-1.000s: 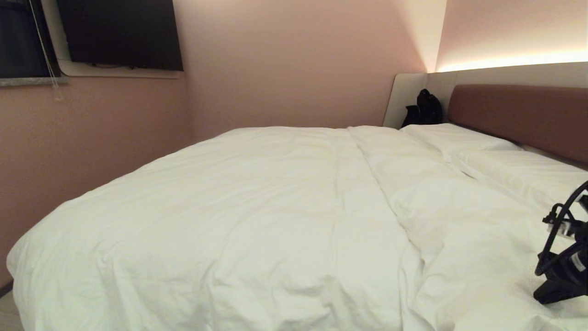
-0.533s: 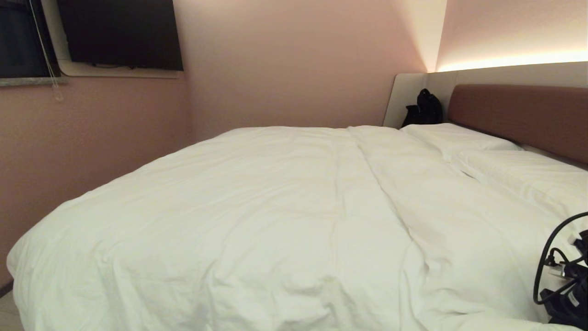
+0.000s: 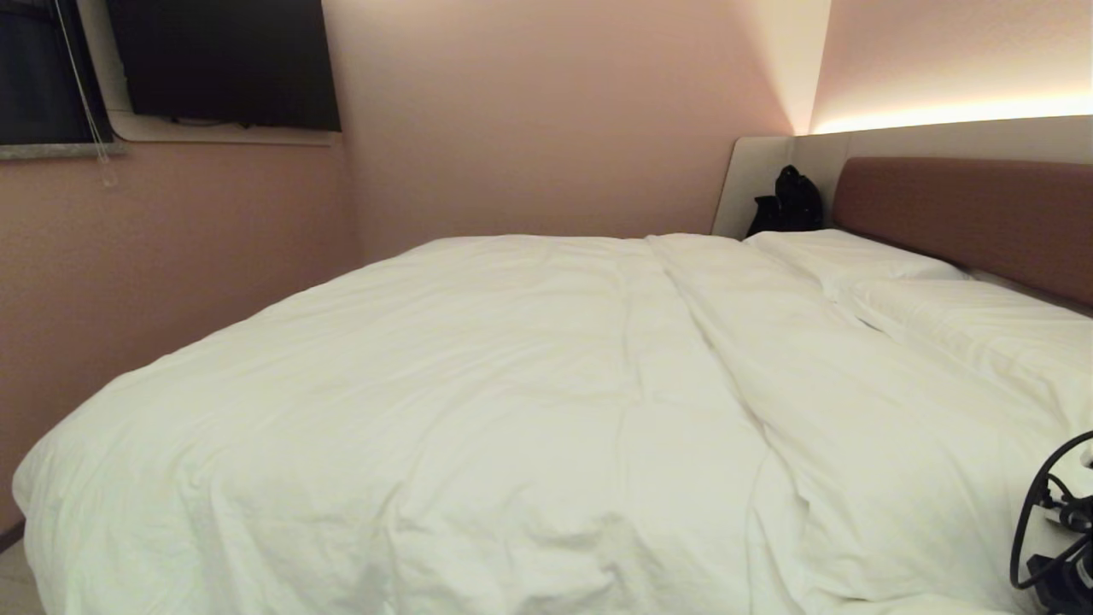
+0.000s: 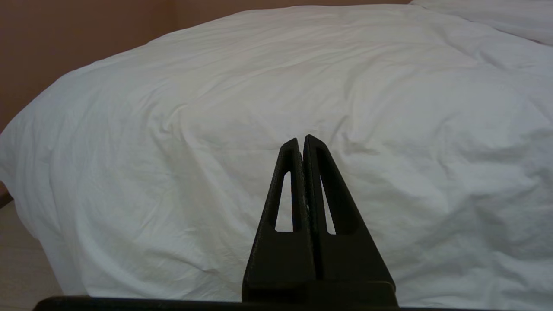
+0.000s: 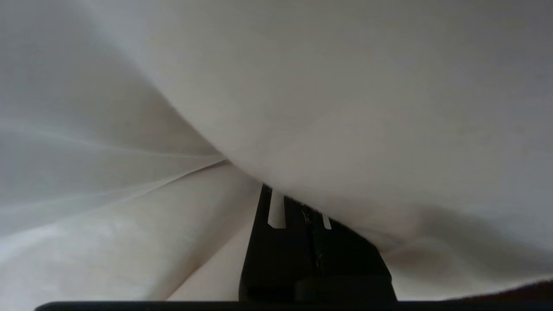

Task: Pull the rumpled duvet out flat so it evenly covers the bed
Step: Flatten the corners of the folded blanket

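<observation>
duvet (image 3: 478, 401): spread over the bed (image 3: 961, 209) up to the pillows (image 3: 854, 256), faintly wrinkled
right gripper (image 5: 302, 211): jaws together, tips buried under a duvet fold, likely to tug that side flat
left gripper (image 4: 304, 144): jaws together, empty, parked facing the duvet

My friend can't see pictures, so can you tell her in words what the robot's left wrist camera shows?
A big white duvet, soft and wrinkled, fills nearly the whole picture and hangs over the bed's edge. In front, the robot's black left gripper points at it with its two fingers pressed shut, holding nothing. A brown wall shows behind.
</observation>
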Controlling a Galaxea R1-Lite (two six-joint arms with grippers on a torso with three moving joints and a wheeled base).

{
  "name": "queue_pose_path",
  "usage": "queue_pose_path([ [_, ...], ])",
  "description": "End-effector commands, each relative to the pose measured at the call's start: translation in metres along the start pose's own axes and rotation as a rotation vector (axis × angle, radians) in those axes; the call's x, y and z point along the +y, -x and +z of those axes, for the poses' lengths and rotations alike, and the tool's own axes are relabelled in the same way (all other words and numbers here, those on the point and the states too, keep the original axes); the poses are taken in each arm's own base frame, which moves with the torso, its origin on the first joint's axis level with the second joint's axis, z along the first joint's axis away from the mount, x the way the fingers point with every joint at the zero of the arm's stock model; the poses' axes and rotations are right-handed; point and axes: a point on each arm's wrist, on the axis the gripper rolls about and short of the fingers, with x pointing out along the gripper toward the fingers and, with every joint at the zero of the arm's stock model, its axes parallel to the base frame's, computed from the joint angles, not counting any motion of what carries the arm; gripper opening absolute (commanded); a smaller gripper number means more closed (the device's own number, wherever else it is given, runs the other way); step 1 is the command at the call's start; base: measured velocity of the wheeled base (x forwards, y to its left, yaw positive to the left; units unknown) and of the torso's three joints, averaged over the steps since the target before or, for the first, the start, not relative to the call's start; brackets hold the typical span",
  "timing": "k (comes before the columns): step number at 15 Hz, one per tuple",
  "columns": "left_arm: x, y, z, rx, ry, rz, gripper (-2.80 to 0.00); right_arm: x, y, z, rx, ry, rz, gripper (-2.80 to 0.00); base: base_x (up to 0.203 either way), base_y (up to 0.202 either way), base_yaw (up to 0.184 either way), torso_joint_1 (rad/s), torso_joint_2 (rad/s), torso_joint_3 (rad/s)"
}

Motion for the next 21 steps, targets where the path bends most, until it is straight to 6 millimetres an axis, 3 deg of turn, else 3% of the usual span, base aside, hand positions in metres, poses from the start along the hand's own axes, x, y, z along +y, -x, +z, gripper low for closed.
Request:
queue_pose_path([
  [1, 0.000, 0.000, 0.000, 0.000, 0.000, 0.000, -2.80, -0.008, -0.018, 0.015, -0.158, -0.008, -0.123, -2.80, 0.000, 0.000, 0.000, 0.000, 0.00, 0.000],
  [5, 0.000, 0.000, 0.000, 0.000, 0.000, 0.000, -2.80, -0.019, -0.036, 0.026, -0.178, -0.028, -0.166, -2.80, 0.000, 0.000, 0.000, 0.000, 0.00, 0.000],
  [12, 0.000, 0.000, 0.000, 0.000, 0.000, 0.000, -2.80, -0.031, -0.032, 0.032, -0.291, -0.013, -0.221, -2.80, 0.000, 0.000, 0.000, 0.000, 0.00, 0.000],
  [15, 0.000, 0.000, 0.000, 0.000, 0.000, 0.000, -2.80, -0.028, -0.006, 0.021, -0.349, -0.009, -0.206, -2.80, 0.000, 0.000, 0.000, 0.000, 0.00, 0.000],
  [21, 0.000, 0.000, 0.000, 0.000, 0.000, 0.000, -2.80, 0.003, 0.068, -0.035, -0.414, 0.114, -0.031, -2.80, 0.000, 0.000, 0.000, 0.000, 0.00, 0.000],
])
